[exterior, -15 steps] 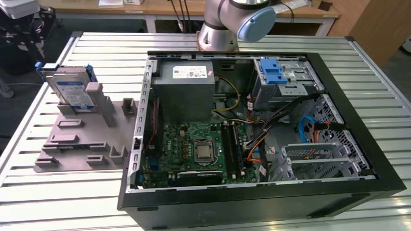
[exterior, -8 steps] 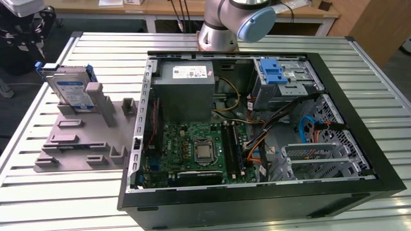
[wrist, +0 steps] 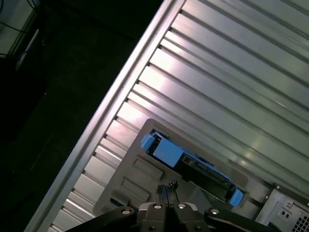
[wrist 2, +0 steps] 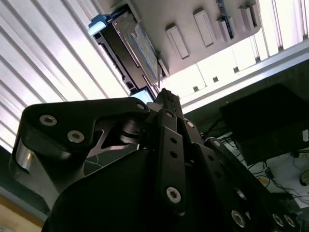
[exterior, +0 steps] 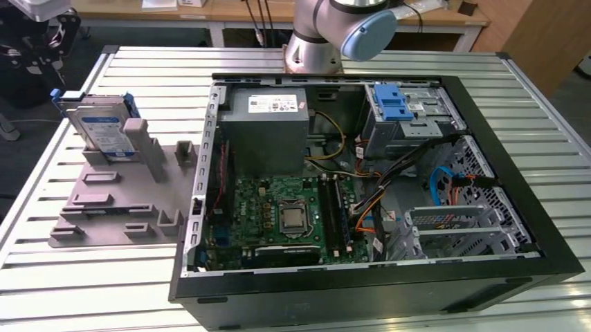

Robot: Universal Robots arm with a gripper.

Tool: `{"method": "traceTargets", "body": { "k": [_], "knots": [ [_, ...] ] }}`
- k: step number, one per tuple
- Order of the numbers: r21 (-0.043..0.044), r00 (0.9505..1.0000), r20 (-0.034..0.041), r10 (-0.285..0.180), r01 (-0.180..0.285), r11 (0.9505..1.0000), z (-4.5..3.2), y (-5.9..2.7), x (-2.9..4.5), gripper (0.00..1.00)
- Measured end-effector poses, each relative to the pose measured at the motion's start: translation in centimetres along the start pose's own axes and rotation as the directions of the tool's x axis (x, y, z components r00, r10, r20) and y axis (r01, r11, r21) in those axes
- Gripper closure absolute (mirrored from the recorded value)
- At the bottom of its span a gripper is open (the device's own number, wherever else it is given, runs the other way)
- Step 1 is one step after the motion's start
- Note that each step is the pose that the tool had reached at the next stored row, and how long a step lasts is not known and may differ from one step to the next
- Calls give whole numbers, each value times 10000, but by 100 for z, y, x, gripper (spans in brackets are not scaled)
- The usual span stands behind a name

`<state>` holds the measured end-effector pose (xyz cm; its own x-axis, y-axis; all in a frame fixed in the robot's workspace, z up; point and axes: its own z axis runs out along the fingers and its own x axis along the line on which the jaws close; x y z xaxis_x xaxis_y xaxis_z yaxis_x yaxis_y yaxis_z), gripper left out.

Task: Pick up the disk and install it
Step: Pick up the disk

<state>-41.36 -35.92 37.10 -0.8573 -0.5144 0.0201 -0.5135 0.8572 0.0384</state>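
Disk (exterior: 99, 130) is standing on edge in the gray holder fixture (exterior: 120, 200) on the slatted worktop (exterior: 93, 277), at the exterior view's left. It is sitting well apart from the open PC case (exterior: 369, 294). Its label face is showing to the exterior camera, with blue rails along its edges.

Not installed yet. The drive cage (exterior: 406, 111) with the blue latch is sitting in the case's far corner at the exterior view's right, beside the power supply (exterior: 268, 128). The motherboard (exterior: 277, 214) is lying exposed below the supply.

Hand (wrist: 166, 185) is hovering over the fixture in both wrist views. Its fingers (wrist: 172, 186) are pressing together and gripping nothing. The tips are pointing toward the disk, near it but not touching it.

Arm (exterior: 323, 34) is rising from the worktop's far edge behind the case.
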Motion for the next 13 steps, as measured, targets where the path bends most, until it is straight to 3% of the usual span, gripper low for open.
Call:
{"method": "traceTargets", "body": {
  "k": [5, 13],
  "knots": [
    [20, 9967, -25, -816, 816, 9967, 5, 0, 0, 89],
    [52, 9846, -33, -1746, 1746, 9846, 9, 6, -4, 89]
  ]
}}
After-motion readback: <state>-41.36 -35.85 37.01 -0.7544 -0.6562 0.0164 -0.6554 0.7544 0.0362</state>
